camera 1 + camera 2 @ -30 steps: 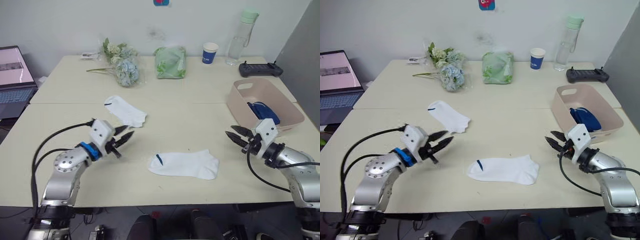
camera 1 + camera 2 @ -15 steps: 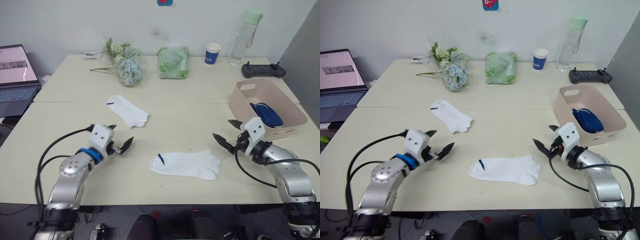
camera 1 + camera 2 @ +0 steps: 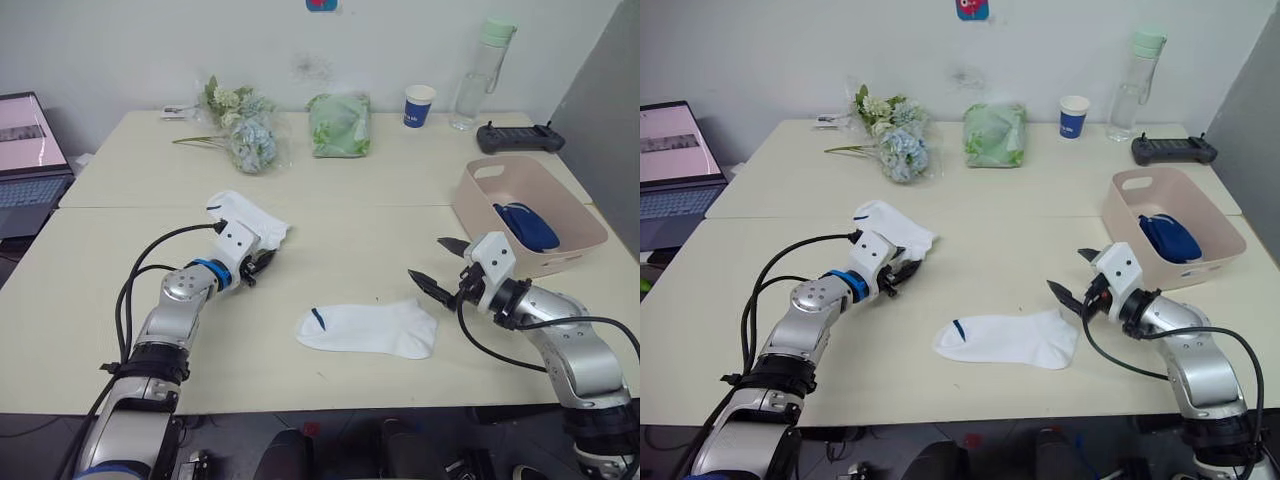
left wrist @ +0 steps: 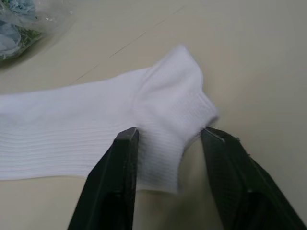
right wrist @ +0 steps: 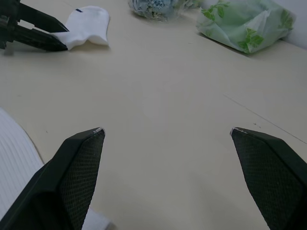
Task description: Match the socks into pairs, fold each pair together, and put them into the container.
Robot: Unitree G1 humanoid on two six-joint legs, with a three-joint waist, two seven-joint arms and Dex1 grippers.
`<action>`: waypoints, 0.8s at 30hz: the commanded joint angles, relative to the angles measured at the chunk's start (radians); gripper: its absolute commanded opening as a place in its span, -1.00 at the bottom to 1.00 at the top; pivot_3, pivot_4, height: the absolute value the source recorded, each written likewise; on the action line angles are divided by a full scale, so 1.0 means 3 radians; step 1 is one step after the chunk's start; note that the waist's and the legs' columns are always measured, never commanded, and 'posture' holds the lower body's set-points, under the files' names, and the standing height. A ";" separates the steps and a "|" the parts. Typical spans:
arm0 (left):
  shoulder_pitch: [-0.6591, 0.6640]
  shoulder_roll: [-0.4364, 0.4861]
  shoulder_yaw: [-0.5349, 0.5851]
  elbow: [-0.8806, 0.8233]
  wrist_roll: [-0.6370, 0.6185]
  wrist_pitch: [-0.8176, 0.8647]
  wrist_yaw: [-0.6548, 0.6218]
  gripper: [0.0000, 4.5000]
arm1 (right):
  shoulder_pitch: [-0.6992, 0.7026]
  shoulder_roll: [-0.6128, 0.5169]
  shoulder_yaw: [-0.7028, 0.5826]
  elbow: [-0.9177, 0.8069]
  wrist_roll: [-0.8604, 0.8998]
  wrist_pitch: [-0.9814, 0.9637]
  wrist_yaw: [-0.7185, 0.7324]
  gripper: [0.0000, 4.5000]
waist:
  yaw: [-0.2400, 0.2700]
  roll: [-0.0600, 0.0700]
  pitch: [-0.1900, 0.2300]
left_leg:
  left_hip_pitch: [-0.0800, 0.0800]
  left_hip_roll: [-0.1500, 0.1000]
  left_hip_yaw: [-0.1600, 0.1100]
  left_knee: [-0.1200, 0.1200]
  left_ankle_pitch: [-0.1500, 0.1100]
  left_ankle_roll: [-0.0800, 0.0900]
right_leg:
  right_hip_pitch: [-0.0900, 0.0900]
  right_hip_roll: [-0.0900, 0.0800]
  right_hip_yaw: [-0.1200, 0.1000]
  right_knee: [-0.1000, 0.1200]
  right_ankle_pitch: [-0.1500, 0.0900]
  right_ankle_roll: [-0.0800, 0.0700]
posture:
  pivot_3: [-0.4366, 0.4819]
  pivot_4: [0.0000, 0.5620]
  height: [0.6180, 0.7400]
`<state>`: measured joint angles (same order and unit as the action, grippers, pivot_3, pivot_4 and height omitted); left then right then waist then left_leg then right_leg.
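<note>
Socks: pairing the two whites. My left pincer is spread, straddling the far white sock; right pincer is agape just beside the near sock (container beyond). Next: clench, lift.

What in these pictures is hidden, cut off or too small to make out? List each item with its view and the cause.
- Socks in the container: head views show a dark blue bundle; the near wall hides any others, so no count.
- Far white sock: left wrist view, cut off by the frame edge.
- Near white sock: its dark mark is too small to read.
- Laptop: cut off by the frame edge.
</note>
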<state>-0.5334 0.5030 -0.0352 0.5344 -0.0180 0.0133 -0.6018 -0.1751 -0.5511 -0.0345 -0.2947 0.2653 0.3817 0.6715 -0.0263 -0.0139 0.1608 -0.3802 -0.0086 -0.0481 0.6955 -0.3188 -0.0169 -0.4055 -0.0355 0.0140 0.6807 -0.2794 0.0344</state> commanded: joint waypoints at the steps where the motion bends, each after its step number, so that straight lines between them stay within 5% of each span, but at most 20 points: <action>1: -0.0070 0.0018 0.0064 0.0142 -0.0017 -0.0027 -0.0018 -0.61 | 0.0022 -0.0060 -0.0062 -0.0287 0.0177 0.0056 0.0106 1.00 | -0.0002 0.0000 0.0000 | 0.0000 0.0000 0.0000 0.0000 0.0000 0.0000 | 0.0000 0.0000 0.0000 0.0000 0.0000 0.0000 | -0.05 -0.47 1.00; 4: -0.0093 0.0004 0.0080 0.0144 -0.0060 -0.0015 -0.0034 -0.99 | 0.0088 -0.0151 0.0007 -0.0519 0.0357 0.0234 0.0282 1.00 | -0.0001 0.0000 0.0000 | 0.0000 0.0000 0.0000 0.0000 0.0000 0.0000 | 0.0000 0.0000 0.0000 0.0000 0.0000 0.0000 | -0.05 -0.47 1.00; 13: -0.0007 -0.0098 -0.0084 -0.0553 -0.0309 0.0536 -0.0429 -0.99 | 0.0082 -0.0188 0.0154 -0.0712 0.0379 0.0317 0.0250 1.00 | 0.0001 -0.0001 0.0000 | -0.0003 -0.0002 -0.0002 0.0001 0.0000 0.0000 | 0.0000 0.0000 -0.0001 -0.0002 0.0000 0.0000 | -0.05 -0.47 1.00; 19: 0.0035 -0.0474 -0.0296 -0.1617 -0.0802 0.1724 -0.0567 -0.99 | 0.0009 -0.0159 -0.0004 -0.0373 0.0244 0.0117 0.0127 1.00 | 0.0039 -0.0001 0.0000 | -0.0007 -0.0004 -0.0002 0.0005 0.0002 -0.0003 | 0.0000 -0.0003 0.0001 -0.0002 0.0000 0.0000 | -0.05 -0.47 1.00; 24: -0.0132 -0.0840 -0.0563 -0.1559 -0.0743 0.1976 -0.0419 -0.99 | -0.0055 -0.0260 -0.0102 -0.0081 0.0061 -0.0108 0.0105 1.00 | 0.0033 -0.0001 0.0000 | -0.0004 -0.0003 0.0000 0.0005 0.0001 -0.0002 | 0.0000 0.0000 0.0002 -0.0001 0.0000 0.0000 | -0.05 -0.47 1.00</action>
<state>-0.5395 0.2724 -0.1767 0.0743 -0.2470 0.6017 -0.7421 -0.1744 -0.6170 -0.0302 -0.3236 0.3001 0.3929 0.7092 -0.0165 -0.0144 0.1608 -0.3814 -0.0096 -0.0481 0.6969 -0.3184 -0.0175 -0.4054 -0.0353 0.0145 0.6804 -0.2794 0.0344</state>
